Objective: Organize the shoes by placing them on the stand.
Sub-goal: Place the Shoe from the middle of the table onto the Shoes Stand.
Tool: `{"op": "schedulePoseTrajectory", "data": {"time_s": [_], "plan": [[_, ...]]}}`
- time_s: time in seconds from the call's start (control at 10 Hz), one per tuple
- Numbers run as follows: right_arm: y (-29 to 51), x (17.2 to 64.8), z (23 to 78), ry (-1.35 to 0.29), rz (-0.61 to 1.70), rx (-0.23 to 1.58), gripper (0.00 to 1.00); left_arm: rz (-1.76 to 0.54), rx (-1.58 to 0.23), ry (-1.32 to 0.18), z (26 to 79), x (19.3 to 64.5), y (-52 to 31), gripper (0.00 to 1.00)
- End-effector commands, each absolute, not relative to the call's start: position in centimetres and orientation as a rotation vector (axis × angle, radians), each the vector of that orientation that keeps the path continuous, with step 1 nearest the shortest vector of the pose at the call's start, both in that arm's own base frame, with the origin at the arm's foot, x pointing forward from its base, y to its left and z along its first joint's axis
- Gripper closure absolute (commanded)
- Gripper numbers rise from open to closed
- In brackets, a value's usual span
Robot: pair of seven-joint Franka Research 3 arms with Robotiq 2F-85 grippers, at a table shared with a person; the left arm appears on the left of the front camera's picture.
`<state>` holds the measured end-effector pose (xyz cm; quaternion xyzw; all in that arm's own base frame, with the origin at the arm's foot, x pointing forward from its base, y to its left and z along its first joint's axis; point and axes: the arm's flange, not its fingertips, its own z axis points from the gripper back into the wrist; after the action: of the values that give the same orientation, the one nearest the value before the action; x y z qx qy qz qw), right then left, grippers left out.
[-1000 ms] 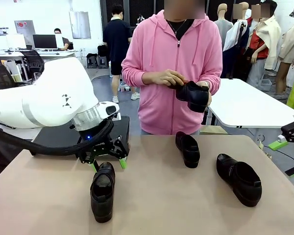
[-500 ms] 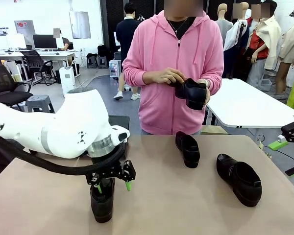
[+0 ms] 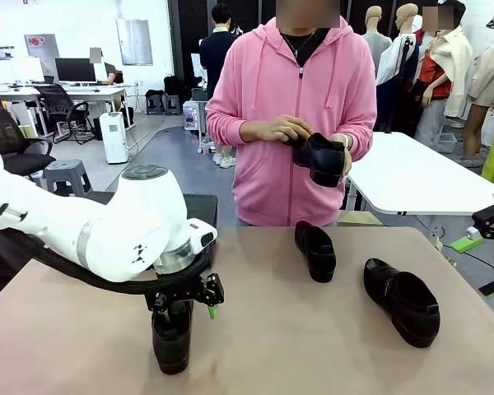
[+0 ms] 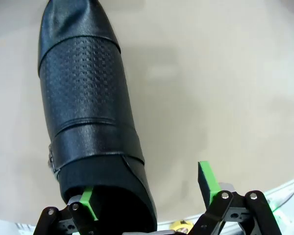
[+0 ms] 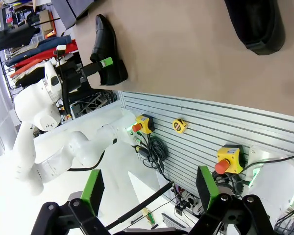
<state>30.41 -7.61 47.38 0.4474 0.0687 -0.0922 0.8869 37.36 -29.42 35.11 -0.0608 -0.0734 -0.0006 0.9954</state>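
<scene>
Several black shoes show in the front view. The near-left shoe lies on the tan table, and my left gripper hangs open right over its far end. In the left wrist view one green pad sits over that shoe's opening and the other pad is outside its side, with no grip. Two more shoes lie at the middle and at the right. The person holds another shoe in both hands. The black stand is partly hidden behind my left arm. My right gripper waits open off the table's right edge.
The right wrist view looks along the table's near edge, with a slatted panel, emergency-stop buttons and cables below it. A white table stands behind the person. Bare tabletop lies between the shoes.
My left arm has swung toward the near edge and lowered, bringing its gripper from the shoe's far tip down onto the shoe. The person and the right arm have held still.
</scene>
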Motion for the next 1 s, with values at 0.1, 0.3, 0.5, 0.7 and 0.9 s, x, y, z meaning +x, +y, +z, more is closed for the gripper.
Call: {"op": "schedulePoseTrajectory", "data": {"time_s": [0.1,0.3,0.5,0.7,0.9], "plan": [[-7.8,30.6,47.8,0.134,-0.173,0.957,0.0,0.021,-0.053,-0.135,34.6,37.6,-30.3,1.0],[-7.8,30.6,47.8,0.134,-0.173,0.957,0.0,0.021,-0.042,-0.133,34.5,37.6,-30.5,1.0],[-7.8,30.6,47.8,0.134,-0.173,0.957,0.0,0.016,-0.028,-0.134,34.5,37.6,-30.6,1.0],[-7.8,30.6,47.8,0.134,-0.173,0.957,0.0,0.014,-0.027,-0.141,35.0,37.4,-30.2,1.0],[-7.8,30.6,47.8,0.134,-0.173,0.957,0.0,-0.014,-0.019,-0.169,37.2,36.9,-29.3,1.0]]}}
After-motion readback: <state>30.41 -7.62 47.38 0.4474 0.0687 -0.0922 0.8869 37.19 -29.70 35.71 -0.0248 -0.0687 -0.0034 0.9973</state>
